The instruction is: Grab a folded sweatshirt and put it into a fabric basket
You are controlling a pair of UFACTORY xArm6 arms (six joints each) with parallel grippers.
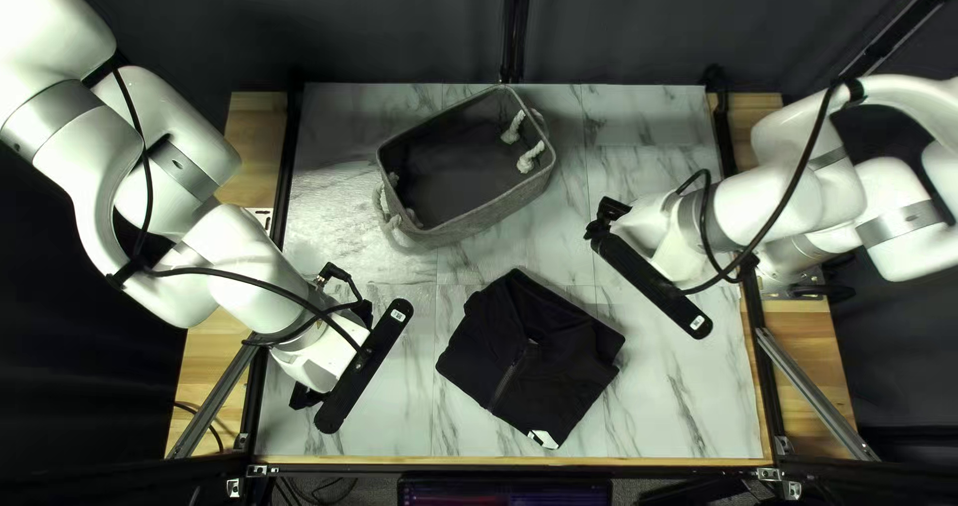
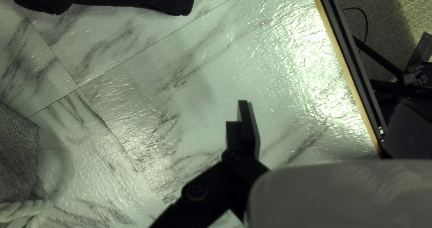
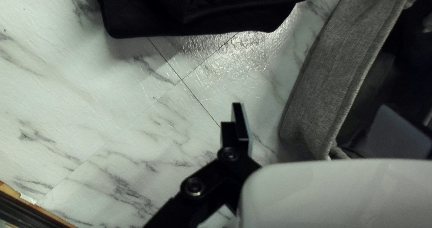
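You have the folded black sweatshirt point(image 1: 529, 361) on the tabletop point(image 1: 654, 406), near the grey basket point(image 1: 489, 215); whether your left pincer point(image 1: 364, 366) or right pincer point(image 1: 651, 284) is clenched, I cannot tell.

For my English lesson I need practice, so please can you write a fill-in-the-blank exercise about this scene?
The colour of the folded sweatshirt is ____.
The handles of the basket are made of twisted ____.
Of sweatshirt and basket, nearer the far edge of the table is the ____.

Missing words: black; rope; basket
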